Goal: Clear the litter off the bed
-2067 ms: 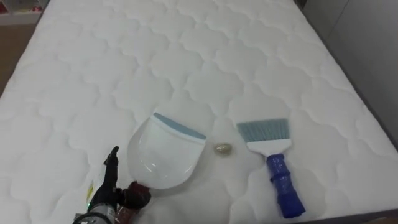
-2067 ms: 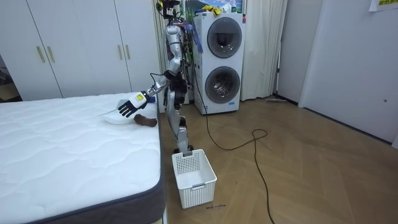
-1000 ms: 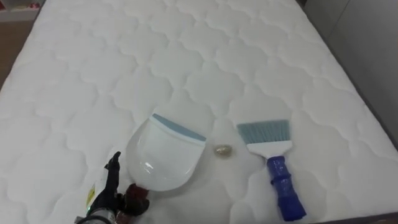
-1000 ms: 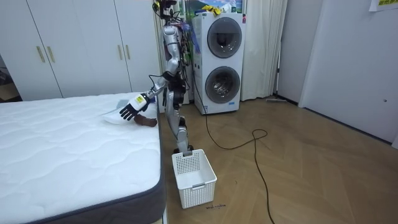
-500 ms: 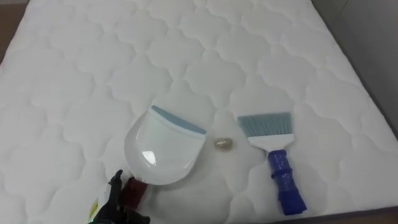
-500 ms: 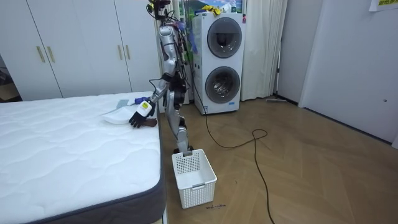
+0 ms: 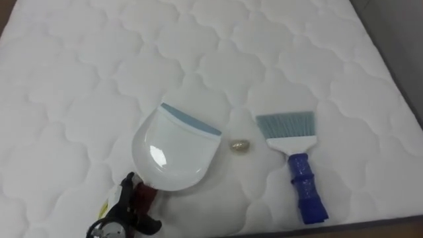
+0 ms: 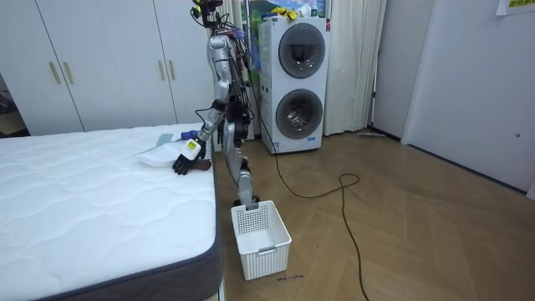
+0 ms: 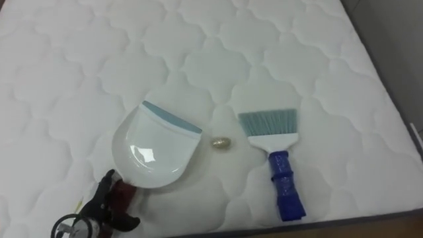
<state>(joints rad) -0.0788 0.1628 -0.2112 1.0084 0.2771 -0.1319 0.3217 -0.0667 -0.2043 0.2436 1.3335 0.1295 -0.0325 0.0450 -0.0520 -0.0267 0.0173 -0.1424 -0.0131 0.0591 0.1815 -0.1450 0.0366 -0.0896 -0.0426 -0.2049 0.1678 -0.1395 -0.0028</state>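
Note:
A white dustpan (image 7: 173, 149) with a grey-blue lip lies on the quilted white mattress (image 7: 99, 66), its dark red handle (image 7: 145, 194) pointing toward me. My left hand (image 7: 122, 215) is at the lower left, its dark fingers open about that handle. A small beige scrap (image 7: 238, 145) lies just right of the dustpan's lip. Right of the scrap lies a brush (image 7: 294, 155) with grey-blue bristles and a blue handle, bristles pointing away. In the room view I stand at the bed's corner with my left hand (image 8: 184, 159) down on the dustpan (image 8: 155, 157).
The mattress edge runs along the bottom and right of the eye views. A white laundry basket (image 8: 259, 238) stands on the wood floor by the bed's side. Stacked washing machines (image 8: 294, 75) and white wardrobes (image 8: 100, 58) are behind me.
My left hand has dropped from hovering spread above the bed onto the dustpan's handle, still open. The eye view has shifted down a little; dustpan, scrap and brush lie as before.

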